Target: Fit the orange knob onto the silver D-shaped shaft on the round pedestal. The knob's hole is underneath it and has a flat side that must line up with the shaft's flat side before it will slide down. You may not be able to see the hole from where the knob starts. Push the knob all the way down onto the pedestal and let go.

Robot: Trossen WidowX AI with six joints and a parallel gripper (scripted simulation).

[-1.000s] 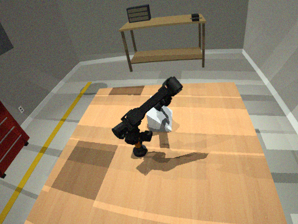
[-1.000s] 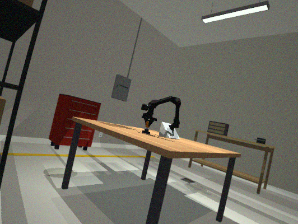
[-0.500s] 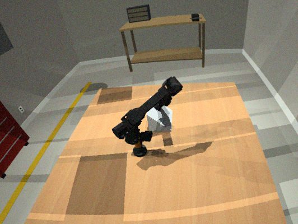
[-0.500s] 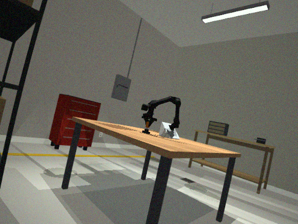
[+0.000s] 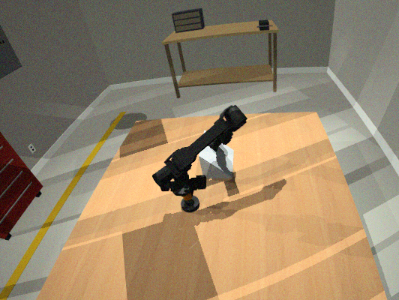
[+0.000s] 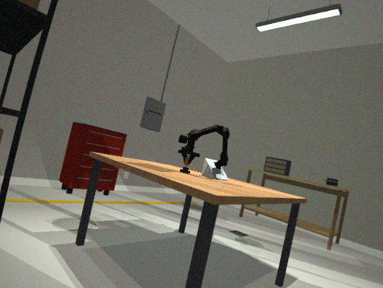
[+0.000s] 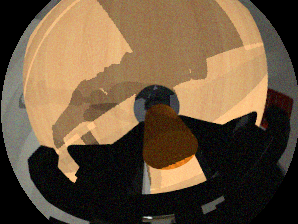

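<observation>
The orange knob (image 5: 188, 197) (image 6: 186, 160) (image 7: 170, 146) is upright between the fingers of my gripper (image 5: 188, 193) (image 6: 187, 157) (image 7: 161, 121), which is shut on it. The round dark pedestal (image 5: 190, 206) (image 6: 185, 171) (image 7: 140, 107) stands on the table directly below the knob. The knob's lower end is just over the pedestal's middle, with a narrow dark part between them in the exterior view. The shaft cannot be made out clearly, and its flat side is not visible. The knob's hole is hidden underneath.
A white wedge-shaped block (image 5: 208, 156) (image 6: 210, 170) is on the wooden table (image 5: 270, 240) (image 6: 252, 187), near the arm's base and beneath the arm. The arm's shadow falls across the table. A red cabinet (image 5: 15, 184) (image 6: 95, 155) and a wooden workbench (image 5: 221, 31) stand farther away.
</observation>
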